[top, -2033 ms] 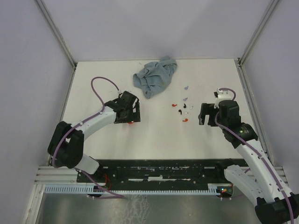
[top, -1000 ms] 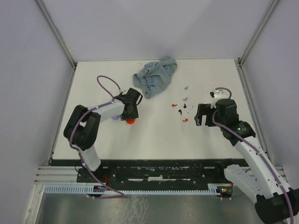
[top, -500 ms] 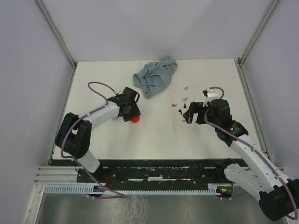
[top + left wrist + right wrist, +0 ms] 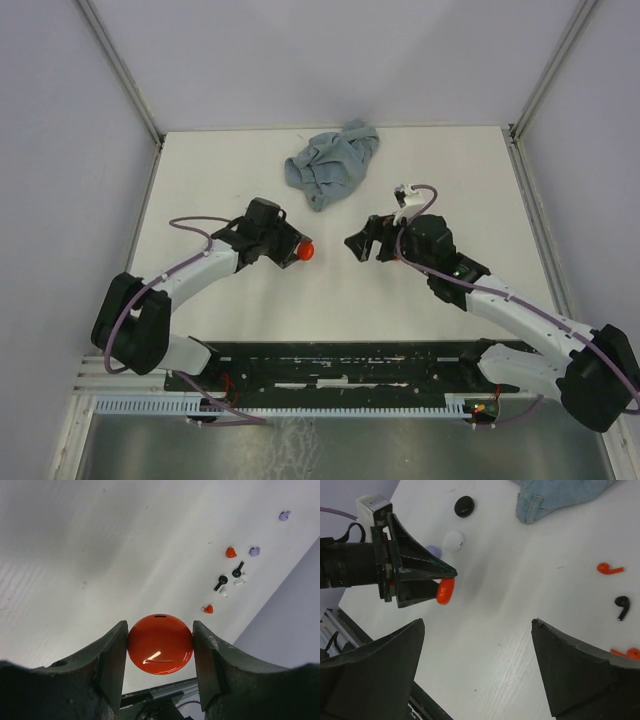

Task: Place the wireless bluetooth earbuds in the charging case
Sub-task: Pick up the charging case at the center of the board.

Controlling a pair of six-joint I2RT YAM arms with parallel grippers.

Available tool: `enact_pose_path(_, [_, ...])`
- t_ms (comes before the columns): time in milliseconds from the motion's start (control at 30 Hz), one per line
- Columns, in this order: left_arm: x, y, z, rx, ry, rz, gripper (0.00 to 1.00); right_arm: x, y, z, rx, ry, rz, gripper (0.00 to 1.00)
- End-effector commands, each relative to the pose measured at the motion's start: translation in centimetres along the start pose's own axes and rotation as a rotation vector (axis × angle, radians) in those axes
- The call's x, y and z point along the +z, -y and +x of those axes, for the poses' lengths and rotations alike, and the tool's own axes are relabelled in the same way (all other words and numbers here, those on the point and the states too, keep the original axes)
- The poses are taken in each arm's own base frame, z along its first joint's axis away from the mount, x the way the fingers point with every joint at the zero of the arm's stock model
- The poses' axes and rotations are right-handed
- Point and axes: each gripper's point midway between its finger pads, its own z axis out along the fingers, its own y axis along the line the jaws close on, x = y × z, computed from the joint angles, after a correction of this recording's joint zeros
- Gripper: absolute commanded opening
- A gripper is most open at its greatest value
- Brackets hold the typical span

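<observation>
left gripper point(image 4: 298, 250) clamps the red charging case point(image 4: 160, 644) by its rim, near the tabletop's middle; right gripper point(image 4: 478, 622) wide open, empty, facing it; earbuds point(image 4: 221, 580) loose on the tabletop's right half; risk: case looks shut, and a nudge could squirt that smooth round rim out

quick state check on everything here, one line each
left gripper, shut on the red case
red case, closed, held in the left gripper
right gripper, open, empty
earbuds, loose on the table
black disc, closed, on the table
white disc, closed, on the table
blue cloth, crumpled
</observation>
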Motion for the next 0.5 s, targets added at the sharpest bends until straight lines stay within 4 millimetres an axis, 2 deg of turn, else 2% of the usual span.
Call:
enact_pose_path(0, [-1.6, 3.6, 0.2, -0.22, -0.033, 0.151, 0.34, 1.5, -4.2, -2.2, 0.009, 0.132, -0.096, 0.96])
enact_pose_path(267, [-3.3, 5.6, -0.3, -0.414, -0.044, 0.259, 0.35, 4.6, -7.7, -0.2, -0.044, 0.117, -0.14, 0.9])
enact_pose_path(467, [-4.2, 6.3, -0.7, -0.479, -0.04, 0.302, 0.34, 6.2, -8.3, -0.2, -0.058, 0.168, -0.099, 0.86])
